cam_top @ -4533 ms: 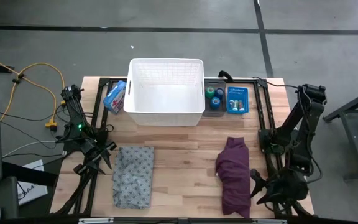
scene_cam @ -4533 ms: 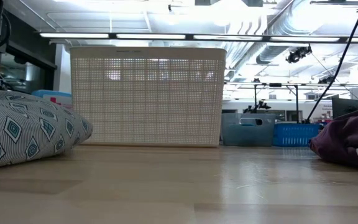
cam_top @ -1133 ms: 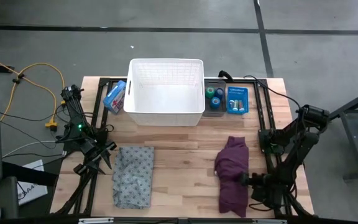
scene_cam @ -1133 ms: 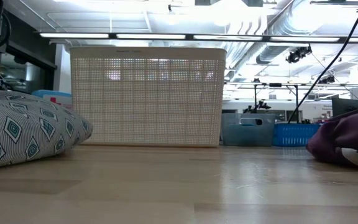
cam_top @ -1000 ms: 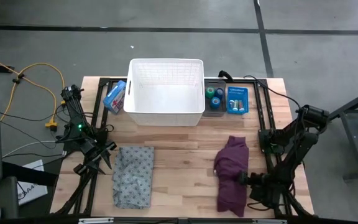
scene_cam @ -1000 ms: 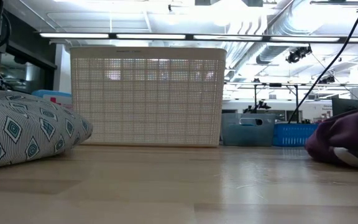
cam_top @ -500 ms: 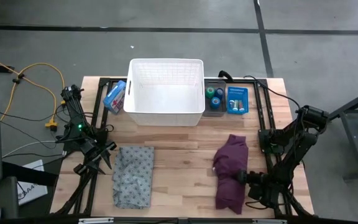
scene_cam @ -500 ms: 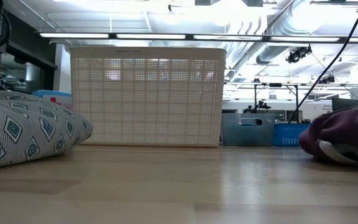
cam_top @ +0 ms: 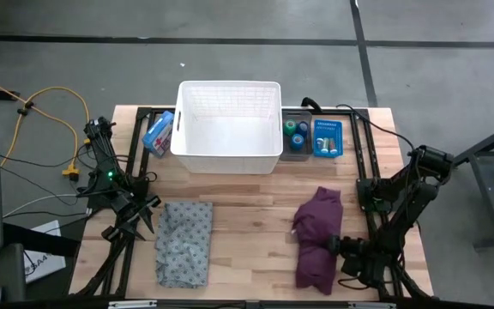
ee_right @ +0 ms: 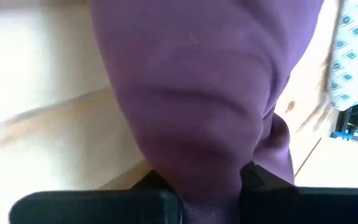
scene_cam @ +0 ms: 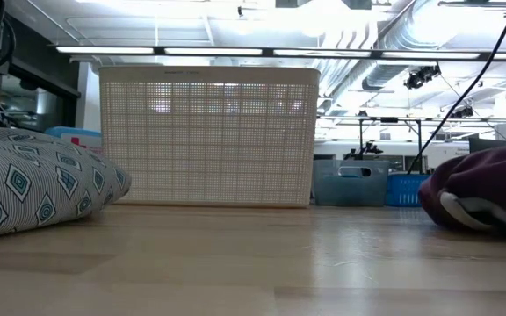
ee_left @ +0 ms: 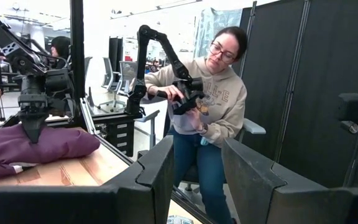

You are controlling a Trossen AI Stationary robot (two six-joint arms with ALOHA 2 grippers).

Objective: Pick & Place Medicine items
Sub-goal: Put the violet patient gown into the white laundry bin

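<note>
Robot arms at a wooden desk [cam_top: 247, 219] in a bright workshop; no readable labels.
Right gripper [cam_top: 343, 247], at 4 o'clock, has its jaws pinched on the purple cloth [cam_top: 317, 236]. Left gripper [cam_top: 142, 215], at 8 o'clock, idles with jaws narrowly apart. Tape rolls [cam_top: 296, 130] sit in a grey tray at 1 o'clock beside the white basket [cam_top: 229, 127]. A seated person [ee_left: 207, 93] is beyond.

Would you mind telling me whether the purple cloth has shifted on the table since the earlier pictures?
Yes. The purple cloth has slid slightly leftward, toward the grey patterned cloth, pushed by the right gripper at its right edge.
</note>
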